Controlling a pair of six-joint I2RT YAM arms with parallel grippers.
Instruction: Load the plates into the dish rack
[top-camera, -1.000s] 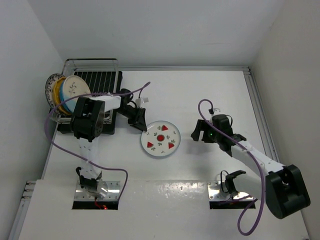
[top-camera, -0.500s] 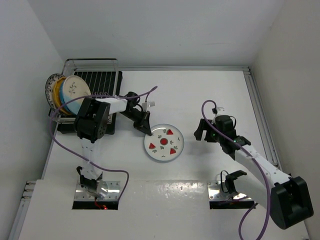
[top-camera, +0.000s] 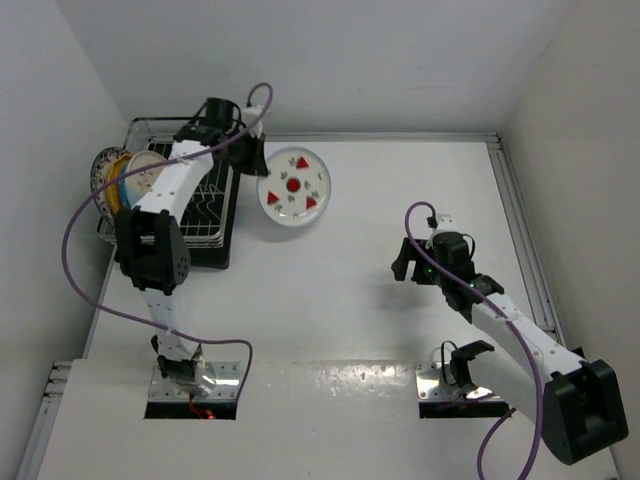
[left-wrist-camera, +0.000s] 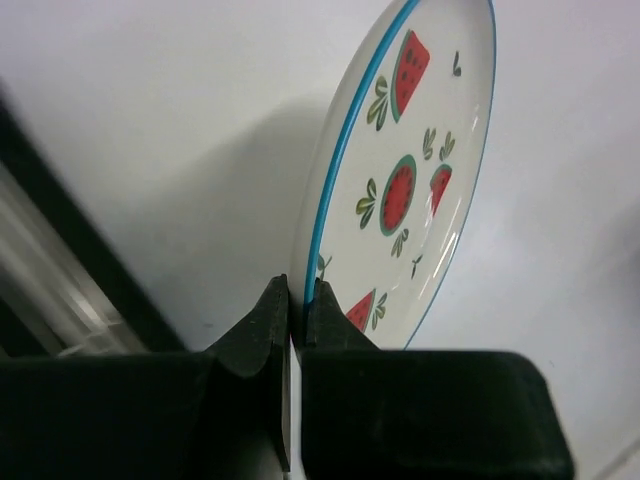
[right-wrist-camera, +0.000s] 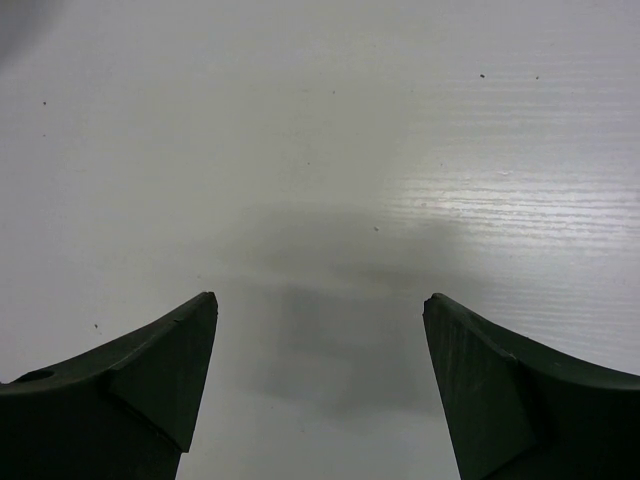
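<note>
The right hand (right-wrist-camera: 320, 310) is being held wide open and empty over the bench (top-camera: 400, 180), toward its right edge. Farther back, the watermelon plate (left-wrist-camera: 400, 190) is being pinched by its rim in the clenched left hand (left-wrist-camera: 297, 300), tilted, just beside the dish rack (top-camera: 170, 122). Other plates (top-camera: 135, 175) are being propped there at the far-left corner.

The left arm (top-camera: 172, 185) hides part of the dish rack (top-camera: 218, 215) and racked plates (top-camera: 112, 178).
</note>
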